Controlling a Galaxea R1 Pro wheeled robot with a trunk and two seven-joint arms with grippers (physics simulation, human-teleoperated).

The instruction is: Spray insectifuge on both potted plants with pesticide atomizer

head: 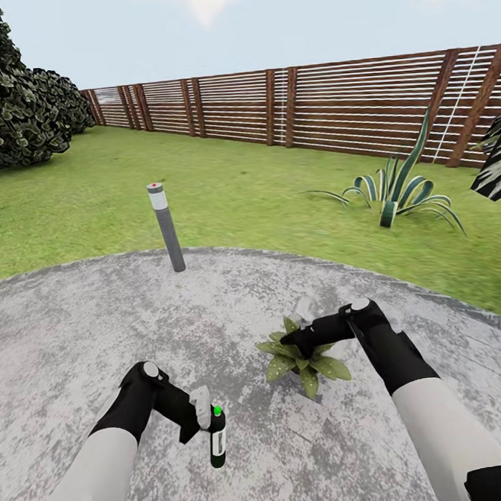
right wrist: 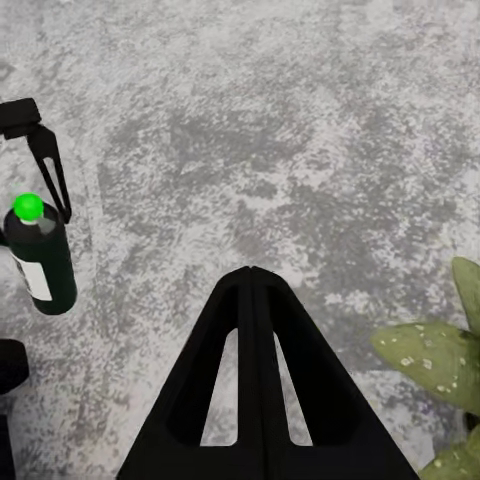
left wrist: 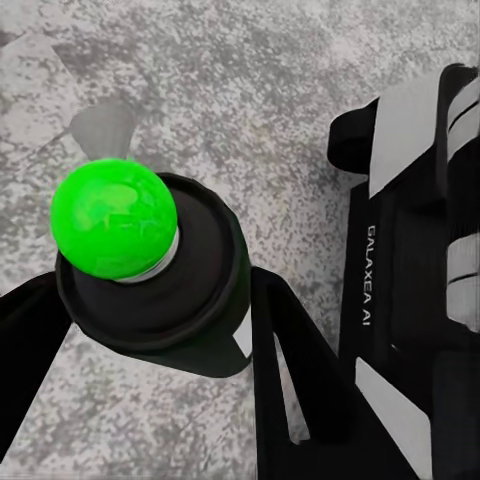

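Note:
The pesticide atomizer (head: 217, 440), a slim black bottle with a green dot on top, hangs upright just above the round grey paved patch (head: 84, 329). My left gripper (head: 209, 421) is shut on it. In the left wrist view the black fingers (left wrist: 290, 370) flank the atomizer's (left wrist: 150, 290) cap. One potted plant (head: 307, 362), a speckled green rosette, sits on the paving to its right. My right gripper (head: 289, 348) is shut and empty just over its leaves. The right wrist view shows that gripper (right wrist: 250, 272), a leaf of the plant (right wrist: 435, 360) and the atomizer (right wrist: 42, 262). The second plant is out of view.
A grey lamp post (head: 167, 226) stands at the paving's far edge. Lawn (head: 238, 184) runs back to a brown slatted fence (head: 307, 104). A striped agave (head: 396, 192) grows at the right, a palm frond (head: 499, 166) at the right edge, and dark bushes (head: 15, 95) at the left.

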